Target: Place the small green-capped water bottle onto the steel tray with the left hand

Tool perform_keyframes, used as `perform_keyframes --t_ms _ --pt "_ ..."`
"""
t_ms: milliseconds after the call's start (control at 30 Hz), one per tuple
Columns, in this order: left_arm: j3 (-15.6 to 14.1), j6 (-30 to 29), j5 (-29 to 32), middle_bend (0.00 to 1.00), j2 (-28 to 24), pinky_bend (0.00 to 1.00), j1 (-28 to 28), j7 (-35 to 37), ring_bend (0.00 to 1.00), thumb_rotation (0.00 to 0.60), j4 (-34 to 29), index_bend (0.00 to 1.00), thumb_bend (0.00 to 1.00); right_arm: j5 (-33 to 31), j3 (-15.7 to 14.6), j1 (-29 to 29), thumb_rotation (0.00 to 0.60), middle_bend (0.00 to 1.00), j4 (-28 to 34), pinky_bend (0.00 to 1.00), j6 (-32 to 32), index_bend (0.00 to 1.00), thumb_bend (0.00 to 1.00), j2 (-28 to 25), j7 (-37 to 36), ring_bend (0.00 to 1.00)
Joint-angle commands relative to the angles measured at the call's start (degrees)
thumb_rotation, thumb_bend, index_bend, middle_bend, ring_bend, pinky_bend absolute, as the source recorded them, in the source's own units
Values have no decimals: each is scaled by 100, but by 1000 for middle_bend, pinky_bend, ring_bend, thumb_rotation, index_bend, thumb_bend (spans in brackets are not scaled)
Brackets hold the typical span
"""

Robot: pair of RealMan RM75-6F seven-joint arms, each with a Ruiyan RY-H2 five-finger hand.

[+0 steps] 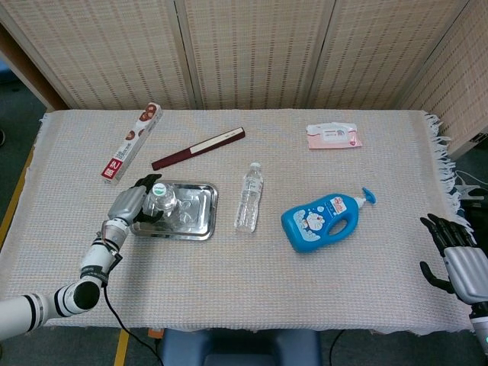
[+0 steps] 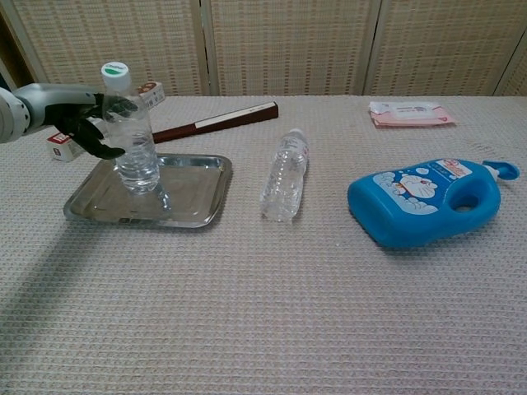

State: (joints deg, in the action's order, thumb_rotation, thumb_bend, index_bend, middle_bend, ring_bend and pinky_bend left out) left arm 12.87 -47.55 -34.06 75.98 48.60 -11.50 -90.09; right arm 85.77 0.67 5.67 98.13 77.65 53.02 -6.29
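from the head view, our left hand (image 1: 128, 204) grasps the green-capped water bottle (image 1: 158, 200) over the steel tray (image 1: 192, 213); our right hand (image 1: 456, 255) idles, fingers spread. from the chest view, the bottle stands tilted, base on the tray's floor.

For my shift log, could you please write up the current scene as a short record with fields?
surface: table under a woven cloth
target: green-capped water bottle, upright, tilted a little, over the steel tray
left hand: fingers around the bottle
contact with tray: cannot tell whether the bottle's base rests on it
right hand: at the table's right edge, fingers apart, holding nothing
other items: clear bottle lying down, blue pump bottle, wipes pack
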Motion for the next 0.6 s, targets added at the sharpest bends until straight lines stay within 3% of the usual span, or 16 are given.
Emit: perform_keyframes --t_ms 33,600 --pt "-26 -26 62 0 -12 137 31 -70 0 600 6 0 391 5 -2 0 600 0 2 67 -1 0 184 -5 -11 0" --pt "-625 -1117 -154 0 377 130 51 -1552 0 600 735 0 387 8 -11 -5 600 0 7 67 -3 0 184 -22 -28 0"
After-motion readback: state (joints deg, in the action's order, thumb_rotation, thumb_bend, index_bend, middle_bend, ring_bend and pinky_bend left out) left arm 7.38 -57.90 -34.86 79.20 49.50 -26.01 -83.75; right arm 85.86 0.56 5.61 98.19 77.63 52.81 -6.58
